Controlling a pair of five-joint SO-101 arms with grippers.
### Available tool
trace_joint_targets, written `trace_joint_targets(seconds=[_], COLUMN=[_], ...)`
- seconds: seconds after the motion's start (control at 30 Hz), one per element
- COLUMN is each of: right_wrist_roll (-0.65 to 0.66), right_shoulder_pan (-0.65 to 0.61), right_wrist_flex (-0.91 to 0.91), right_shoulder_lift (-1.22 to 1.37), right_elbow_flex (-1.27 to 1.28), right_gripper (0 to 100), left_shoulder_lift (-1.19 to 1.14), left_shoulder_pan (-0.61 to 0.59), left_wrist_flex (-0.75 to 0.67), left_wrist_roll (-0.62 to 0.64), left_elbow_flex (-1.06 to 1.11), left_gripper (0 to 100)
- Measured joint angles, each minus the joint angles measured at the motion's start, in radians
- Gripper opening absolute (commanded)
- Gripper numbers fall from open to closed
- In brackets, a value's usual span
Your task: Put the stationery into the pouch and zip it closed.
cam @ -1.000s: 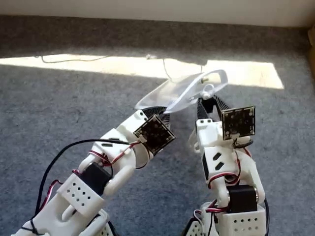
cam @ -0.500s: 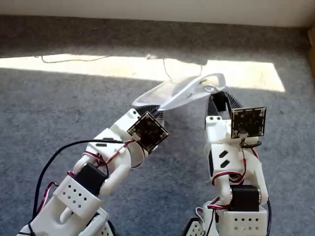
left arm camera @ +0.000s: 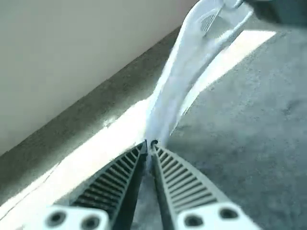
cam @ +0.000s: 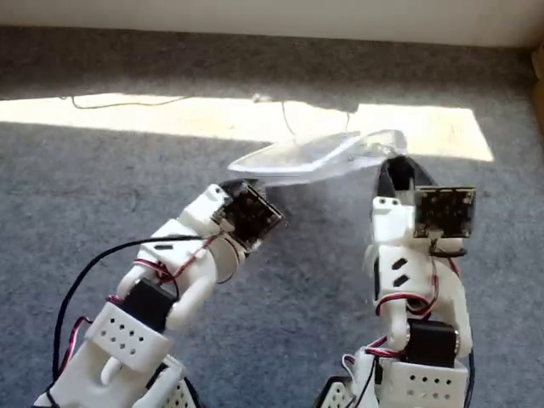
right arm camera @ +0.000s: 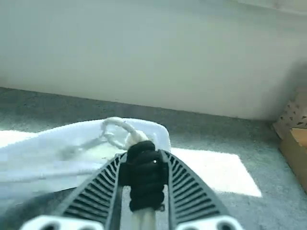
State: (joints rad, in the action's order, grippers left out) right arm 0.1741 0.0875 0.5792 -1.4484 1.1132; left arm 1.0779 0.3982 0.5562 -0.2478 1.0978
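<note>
A clear plastic pouch (cam: 310,157) hangs stretched above the grey carpet between both grippers. My left gripper (cam: 245,181) is shut on the pouch's left end; in the left wrist view its fingertips (left arm camera: 149,144) pinch the edge of the pouch (left arm camera: 192,62). My right gripper (cam: 389,163) holds the right end. In the right wrist view this gripper (right arm camera: 144,160) is shut on a black zip pull (right arm camera: 144,172) with a white cord loop (right arm camera: 120,132) tied to the pouch (right arm camera: 57,148). I cannot make out what is inside the pouch.
Grey carpet (cam: 102,187) covers the floor, with a sunlit strip (cam: 170,115) and a thin cable (cam: 127,104) behind the pouch. A white wall (right arm camera: 144,52) runs along the back. A cardboard box (right arm camera: 293,132) stands at the far right.
The right gripper has moved right with the zip pull, and the left gripper has drifted left. The pouch went from slanting upward to stretched nearly flat.
</note>
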Motion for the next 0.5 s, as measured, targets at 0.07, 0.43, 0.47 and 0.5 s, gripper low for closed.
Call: trace_joint_targets(seconds=[0.07,0.43,0.47,0.5], right_wrist_roll=[0.025,0.041,0.041,0.041], right_shoulder_pan=[0.037,0.043,0.041,0.038], right_wrist_flex=[-0.015,-0.015,-0.015,-0.014], right_shoulder_lift=[0.000,-0.002,-0.002,-0.002], right_elbow_flex=[0.000,0.000,0.000,0.000], right_gripper=[0.5,0.5,0.5,0.5], left_shoulder_lift=[-0.003,-0.003,-0.003,-0.003], left_shoulder_pan=[-0.057,-0.109,-0.103,-0.089], left_wrist_flex=[0.028,0.038,0.041,0.052], left_wrist_roll=[0.003,0.002,0.002,0.002], left_elbow_flex=[0.003,0.003,0.003,-0.003], left_gripper=[0,2,4,8])
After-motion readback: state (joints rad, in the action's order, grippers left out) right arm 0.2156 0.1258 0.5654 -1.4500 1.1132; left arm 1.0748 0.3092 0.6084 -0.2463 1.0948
